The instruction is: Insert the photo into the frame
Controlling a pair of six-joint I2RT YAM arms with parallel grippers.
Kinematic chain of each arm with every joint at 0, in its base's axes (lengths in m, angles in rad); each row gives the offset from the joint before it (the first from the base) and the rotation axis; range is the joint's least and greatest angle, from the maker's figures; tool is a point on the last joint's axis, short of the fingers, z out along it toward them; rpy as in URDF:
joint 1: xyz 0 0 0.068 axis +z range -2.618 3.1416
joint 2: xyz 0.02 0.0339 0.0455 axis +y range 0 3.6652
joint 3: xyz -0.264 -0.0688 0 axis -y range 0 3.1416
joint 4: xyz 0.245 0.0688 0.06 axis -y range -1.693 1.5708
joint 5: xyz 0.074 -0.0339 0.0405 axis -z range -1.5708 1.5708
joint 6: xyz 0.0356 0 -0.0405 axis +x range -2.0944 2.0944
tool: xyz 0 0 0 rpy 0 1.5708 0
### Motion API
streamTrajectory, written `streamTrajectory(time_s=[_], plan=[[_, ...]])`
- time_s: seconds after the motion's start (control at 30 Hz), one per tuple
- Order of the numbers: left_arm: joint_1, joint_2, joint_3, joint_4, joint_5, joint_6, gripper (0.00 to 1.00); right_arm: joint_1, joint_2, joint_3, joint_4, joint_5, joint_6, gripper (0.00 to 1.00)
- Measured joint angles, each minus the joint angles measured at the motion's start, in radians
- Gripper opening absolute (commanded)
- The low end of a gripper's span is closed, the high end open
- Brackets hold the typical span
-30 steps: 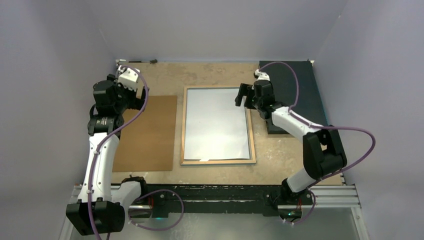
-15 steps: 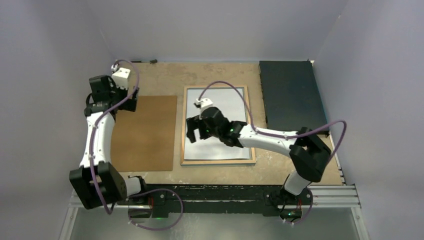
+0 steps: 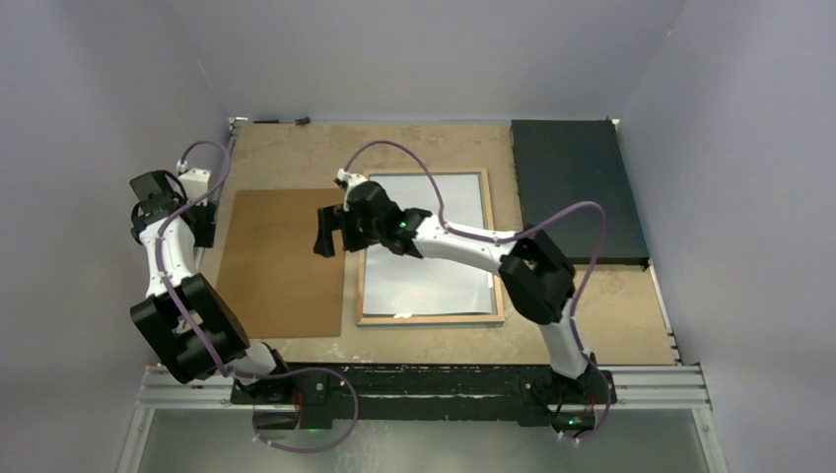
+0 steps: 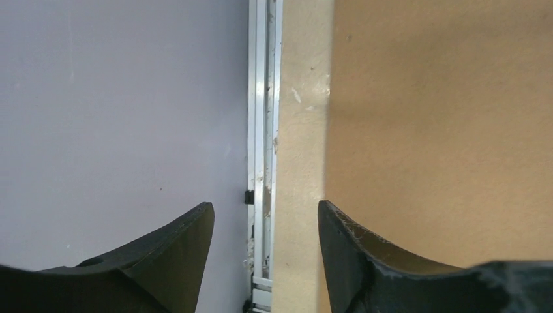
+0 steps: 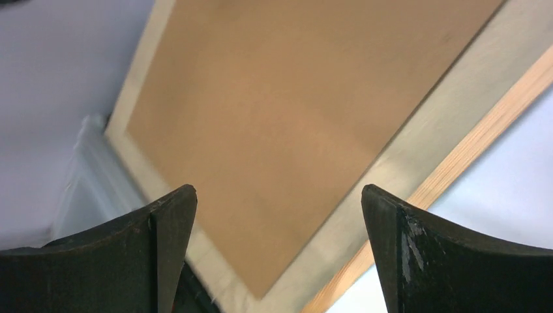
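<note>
The frame lies face down mid-table, its tan-brown rear rim up. Inside the rim rests the photo, plain white back showing. My right gripper reaches across the frame's upper left corner and hangs open just left of it, over the right edge of the brown backing board. In the right wrist view the right gripper has nothing between its fingers; the board, frame rim and photo lie below. My left gripper hovers open and empty at the table's left edge, also seen as the left gripper.
A dark rectangular mat lies at the back right. The left wall and an aluminium rail run close beside the left gripper. A purple cable loops over the frame.
My right arm swept left from the mat's corner, across the frame, to the board's right edge. My left arm drew back to the table's left edge, its jaws narrowing somewhat.
</note>
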Motion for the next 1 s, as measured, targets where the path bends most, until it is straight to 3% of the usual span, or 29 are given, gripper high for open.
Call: streamTrajectory(time_s=[0.07,0.17,0.23,0.33,0.37,0.43,0.57,0.67,0.8,0.9,1.0], plan=[[0.013,0.014,-0.003,0.002,-0.001,0.01,0.39,-0.013,0.082,0.144,-0.118,0.087,-0.013,0.99],[0.02,0.042,-0.014,0.006,-0.001,0.022,0.33,0.018,0.163,0.298,-0.192,0.195,-0.02,0.99],[0.023,0.05,-0.031,0.008,0.002,0.022,0.32,0.037,0.141,0.277,-0.19,0.2,0.005,0.99],[0.026,0.05,-0.064,0.018,0.002,0.022,0.32,0.034,0.074,0.149,-0.089,0.077,0.071,0.99],[0.027,0.05,-0.074,0.021,0.002,0.021,0.34,0.018,0.05,0.094,-0.042,0.04,0.093,0.99],[0.03,0.049,-0.087,0.02,0.002,0.019,0.48,-0.013,0.056,0.094,-0.066,0.043,0.093,0.99],[0.056,0.044,-0.091,0.021,0.007,0.023,0.73,-0.012,0.249,0.467,-0.284,0.22,0.052,0.99],[0.095,0.036,-0.091,0.022,0.028,0.027,0.79,0.016,0.263,0.51,-0.31,0.213,0.073,0.99],[0.154,0.027,-0.091,0.021,0.066,0.036,0.83,0.0,0.214,0.354,-0.219,0.01,0.157,0.99],[0.185,0.027,-0.091,0.021,0.084,0.043,0.84,-0.029,0.238,0.344,-0.266,0.027,0.167,0.99],[0.202,0.027,-0.091,0.021,0.097,0.048,0.81,-0.035,0.298,0.446,-0.366,0.11,0.153,0.99]])
